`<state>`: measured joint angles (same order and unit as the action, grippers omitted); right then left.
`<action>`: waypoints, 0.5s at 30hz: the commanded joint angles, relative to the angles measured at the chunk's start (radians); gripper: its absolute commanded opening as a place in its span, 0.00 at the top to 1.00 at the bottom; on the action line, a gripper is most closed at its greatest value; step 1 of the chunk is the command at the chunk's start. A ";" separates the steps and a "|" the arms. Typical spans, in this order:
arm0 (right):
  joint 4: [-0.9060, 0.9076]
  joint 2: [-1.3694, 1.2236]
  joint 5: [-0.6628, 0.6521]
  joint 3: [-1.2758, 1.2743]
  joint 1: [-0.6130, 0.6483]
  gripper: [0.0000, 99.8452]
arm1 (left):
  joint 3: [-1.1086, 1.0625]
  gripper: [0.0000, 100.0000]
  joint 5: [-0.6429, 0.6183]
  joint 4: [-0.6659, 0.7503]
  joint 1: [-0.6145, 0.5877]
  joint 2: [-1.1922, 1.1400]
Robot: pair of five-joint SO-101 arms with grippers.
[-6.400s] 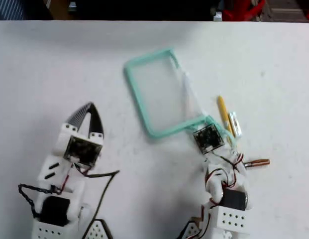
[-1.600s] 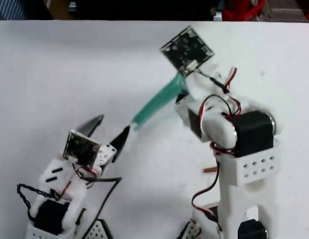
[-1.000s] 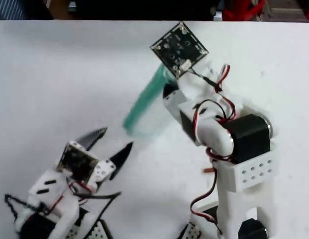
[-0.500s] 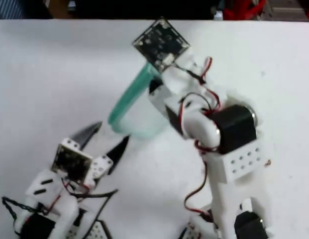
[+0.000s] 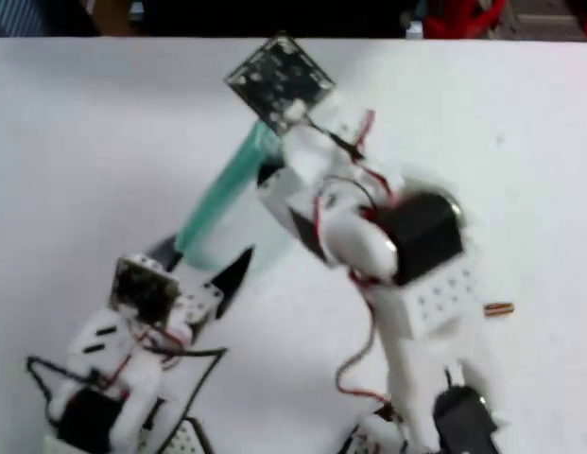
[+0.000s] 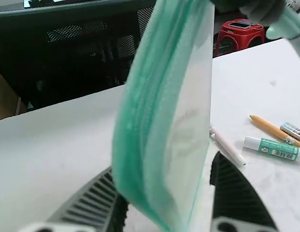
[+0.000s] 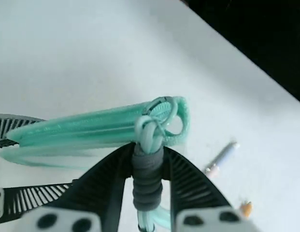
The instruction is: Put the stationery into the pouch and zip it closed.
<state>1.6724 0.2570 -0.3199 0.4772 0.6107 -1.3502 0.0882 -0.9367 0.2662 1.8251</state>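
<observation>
At the left, the left tool [image 5: 197, 265] sits low over the table [image 5: 76, 142] with its fingers [image 5: 234, 270] spread apart. The lower end of the pouch [image 5: 222, 189] hangs between those fingers; contact with either finger cannot be confirmed. The pouch is clear with a green border. It is lifted off the table and slopes upward toward the right tool [image 7: 149, 170]. The right tool is pressed together on the grey-wrapped part of the pouch's pale green cord loop [image 7: 150, 129]. Stationery lies on the table further right: a white pen [image 6: 227, 145], a yellow pencil [image 6: 268, 126] and a green-labelled tube [image 6: 270, 147] near one another. A brown item [image 5: 498, 308] lies just beside the right arm [image 5: 416, 246].
</observation>
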 commanded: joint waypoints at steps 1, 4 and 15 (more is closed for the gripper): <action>0.004 -0.064 0.011 0.040 -0.044 0.98 | -0.095 0.76 -0.015 0.169 0.019 -0.004; 0.012 -0.125 0.011 0.037 -0.117 0.98 | -0.104 0.83 -0.009 0.193 0.019 -0.004; 0.031 -0.255 0.009 0.035 -0.236 0.98 | -0.114 0.86 -0.017 0.265 0.094 -0.007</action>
<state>1.6955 0.0084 -0.3168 0.4787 0.3851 -1.4561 0.0852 -0.7311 0.2954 1.8098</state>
